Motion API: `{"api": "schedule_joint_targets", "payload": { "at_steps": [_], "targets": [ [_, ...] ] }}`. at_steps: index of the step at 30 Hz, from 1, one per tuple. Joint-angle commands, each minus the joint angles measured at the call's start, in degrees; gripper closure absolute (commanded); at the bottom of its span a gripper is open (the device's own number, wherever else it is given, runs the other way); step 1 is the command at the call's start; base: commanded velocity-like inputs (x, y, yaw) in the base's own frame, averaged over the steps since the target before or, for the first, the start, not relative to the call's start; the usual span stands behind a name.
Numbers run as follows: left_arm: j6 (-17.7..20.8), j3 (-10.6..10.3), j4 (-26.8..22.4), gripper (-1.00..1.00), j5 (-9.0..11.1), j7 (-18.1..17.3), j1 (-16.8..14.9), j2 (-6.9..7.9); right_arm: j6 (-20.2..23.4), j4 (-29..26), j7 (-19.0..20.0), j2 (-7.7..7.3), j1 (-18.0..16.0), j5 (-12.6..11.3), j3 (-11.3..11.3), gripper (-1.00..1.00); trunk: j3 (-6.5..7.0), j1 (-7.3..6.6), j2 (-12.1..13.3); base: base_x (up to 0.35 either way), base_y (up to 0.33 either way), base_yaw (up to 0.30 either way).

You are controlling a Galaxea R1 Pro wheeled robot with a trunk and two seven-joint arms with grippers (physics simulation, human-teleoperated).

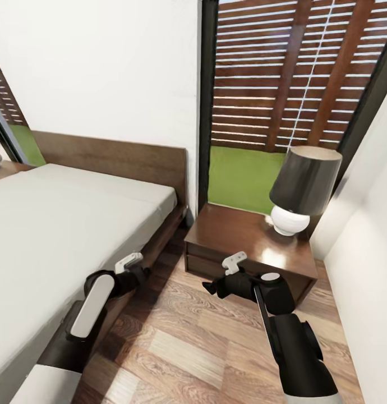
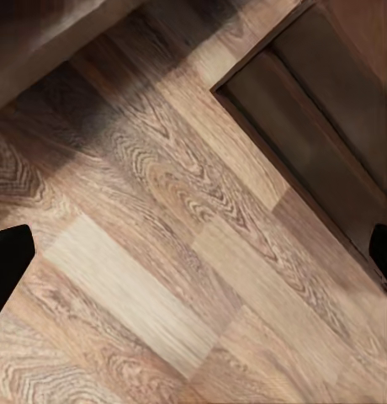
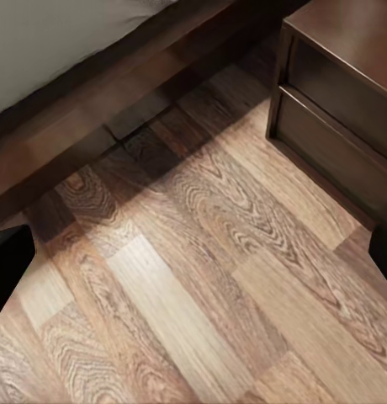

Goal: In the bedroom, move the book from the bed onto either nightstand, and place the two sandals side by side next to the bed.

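— Nightstand (image 1: 247,238), lamp (image 1: 303,188) on top: why face it empty-handed?
— It's the book's target, just beside the bed (image 1: 59,224); neither book nor sandals are in sight (a judgement: still searching). Left pincer (image 1: 138,268) and right pincer (image 1: 211,287) hang over the floor (image 1: 176,342), jaws apart.

No readable txt, labels, brands or nos. anywhere: nightstand (image 1: 238,233) top and drawer front plain, lamp (image 1: 303,188) shade unmarked, bed (image 1: 53,224) and floor (image 1: 182,342) bare of any signs.
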Motion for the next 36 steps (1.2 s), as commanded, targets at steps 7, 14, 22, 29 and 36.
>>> {"api": "schedule_joint_targets", "payload": {
  "at_steps": [7,14,22,29,36],
  "targets": [
    [2.7,-0.4,-0.1,-1.0,1.0,2.3,-5.2,-2.06,2.0,-0.1,0.5,0.24,-1.7,0.6,-0.6,-1.0,1.21,-1.55,2.8,0.002,0.0,0.04],
    [4.1,-1.5,-0.2,-1.0,1.2,2.7,-7.3,-2.59,3.8,-0.1,0.5,0.27,-4.1,0.5,-6.1,-1.0,2.46,-3.09,5.6,0.0,0.0,0.009],
    [5.0,-1.9,0.1,-1.0,1.0,2.6,-8.4,-1.56,4.7,0.1,0.3,0.27,-6.9,0.5,-8.9,-1.0,3.9,-4.84,8.8,0.0,0.0,0.002],
    [5.2,-1.6,-0.1,-1.0,1.3,2.3,-8.1,0.7,5.3,1.2,0.1,0.27,-10.2,0.4,-9.7,-1.0,5.16,-6.38,11.6,0.0,0.0,0.0],
    [5.3,-2.1,-1.3,-1.0,1.2,2.6,-8.0,1.26,4.8,1.7,0.3,0.27,-8.9,-1.5,-9.5,-1.0,6.41,-7.92,14.4,0.0,0.0,0.0]
  ]
}}
